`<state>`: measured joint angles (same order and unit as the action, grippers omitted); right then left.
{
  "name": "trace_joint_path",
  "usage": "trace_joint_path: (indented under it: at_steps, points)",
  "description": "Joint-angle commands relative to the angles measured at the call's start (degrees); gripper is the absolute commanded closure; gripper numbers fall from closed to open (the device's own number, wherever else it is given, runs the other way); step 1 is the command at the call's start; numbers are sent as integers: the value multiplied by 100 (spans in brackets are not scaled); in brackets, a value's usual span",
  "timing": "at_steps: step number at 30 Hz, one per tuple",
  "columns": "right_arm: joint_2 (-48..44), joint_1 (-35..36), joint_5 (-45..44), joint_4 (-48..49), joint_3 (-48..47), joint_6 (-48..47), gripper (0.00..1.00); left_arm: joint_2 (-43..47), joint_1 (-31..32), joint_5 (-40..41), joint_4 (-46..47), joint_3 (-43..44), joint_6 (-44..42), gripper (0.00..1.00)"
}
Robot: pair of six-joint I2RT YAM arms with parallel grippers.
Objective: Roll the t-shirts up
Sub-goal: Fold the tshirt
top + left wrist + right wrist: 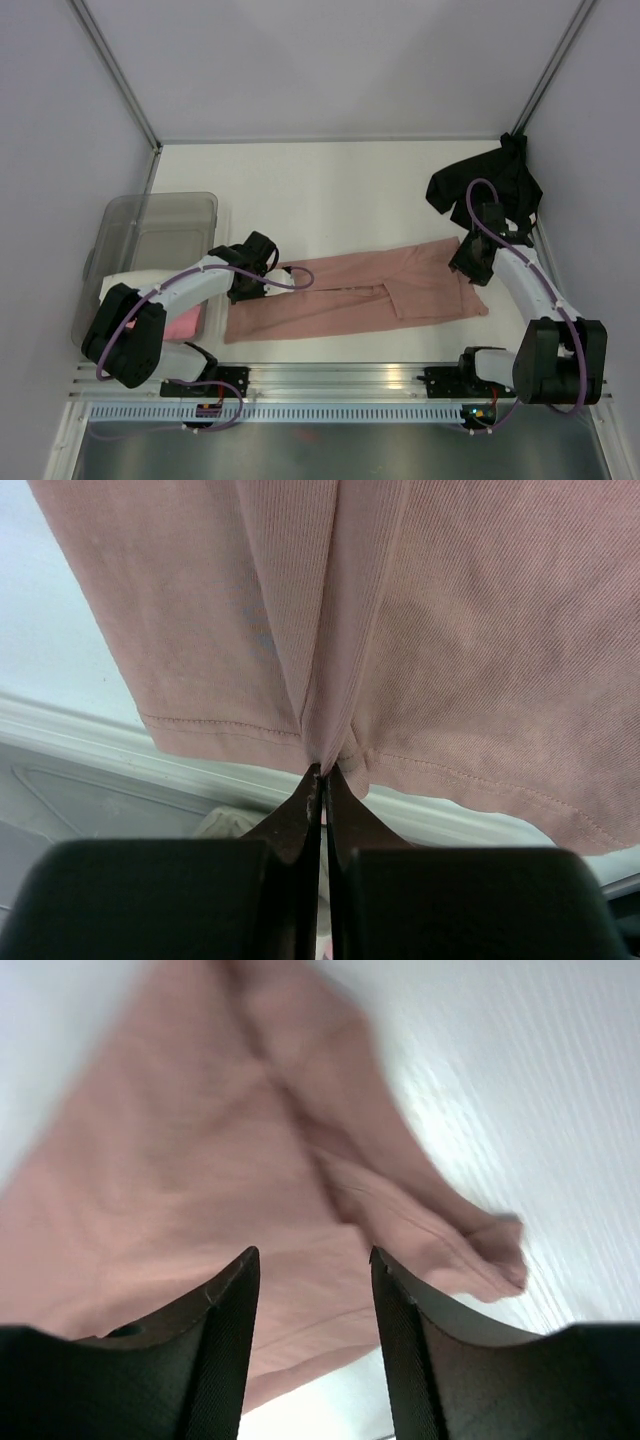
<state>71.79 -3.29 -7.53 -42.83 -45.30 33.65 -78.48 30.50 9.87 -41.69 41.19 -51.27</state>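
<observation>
A dusty salmon-pink t-shirt (360, 295) lies folded into a long strip across the middle of the table. My left gripper (268, 272) is at its left end, shut on a pinch of the hem (325, 760). My right gripper (472, 262) hovers over the strip's right end, open, and nothing sits between its fingers (225, 1305); pink cloth (200, 1180) lies below. A black t-shirt (490, 185) is bunched at the back right. In the bin lie a cream rolled shirt (125, 280) and a bright-pink one (185, 322).
A translucent grey plastic bin (160, 215) stands at the left, beside the left arm. A metal rail (340, 378) runs along the near edge. Grey walls close in the back and both sides.
</observation>
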Motion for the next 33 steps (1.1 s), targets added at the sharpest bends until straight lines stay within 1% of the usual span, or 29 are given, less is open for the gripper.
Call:
trace_joint_path:
  at_steps: [1,2,4,5,6,7,8,9,10,11,13,14,17,21,25,28,31,32,33]
  points:
    - [-481,985,-609,-156,-839,-95,46,87,-18,-170,-93,188,73,98]
    - [-499,1658,-635,-103,-988,-130,47,78,-18,-169,-93,196,64,98]
    - [-369,2321,-400,46,-972,-296,49,61,-18,-152,-85,205,73,98]
    - [-246,2872,-364,38,-885,-306,50,52,-18,-143,-102,214,73,98]
    - [-105,3095,-363,20,-815,-324,52,26,-18,-134,-94,249,99,98]
    - [192,3567,-311,11,-727,-324,52,8,-18,-126,-85,267,125,98]
    - [326,3798,-284,20,-587,-298,52,-1,-18,-117,-102,284,152,98]
    - [414,4018,-302,46,-551,-263,52,17,-18,-108,-111,310,161,98]
    - [537,4516,-458,73,-524,-167,51,17,-18,-108,-111,293,161,98]
    - [590,4721,-486,99,-515,-9,51,43,-18,-108,-111,276,152,98]
    - [704,4934,-556,82,-506,211,50,69,-18,-108,-111,249,152,98]
    - [740,4987,-731,21,-480,317,50,69,-18,-117,-120,241,161,98]
    - [766,5031,-951,3,-384,624,53,43,-18,-134,-111,223,187,98]
    - [889,5198,-1277,-199,-383,792,54,43,-18,-143,-102,205,213,98]
    - [1266,5233,-1339,-322,-479,924,54,17,-18,-169,-111,179,222,98]
    - [1531,5242,-1348,-209,-428,1038,55,-18,-18,-161,-111,188,240,98]
    - [1558,5224,-1549,-400,-383,1336,70,34,-9,-143,-111,118,222,98]
    - [1540,5224,-1619,-489,-383,1416,79,52,-18,-126,-102,100,205,98]
    - [1479,5233,-1707,-568,-366,1469,83,87,-18,-126,-102,65,152,98]
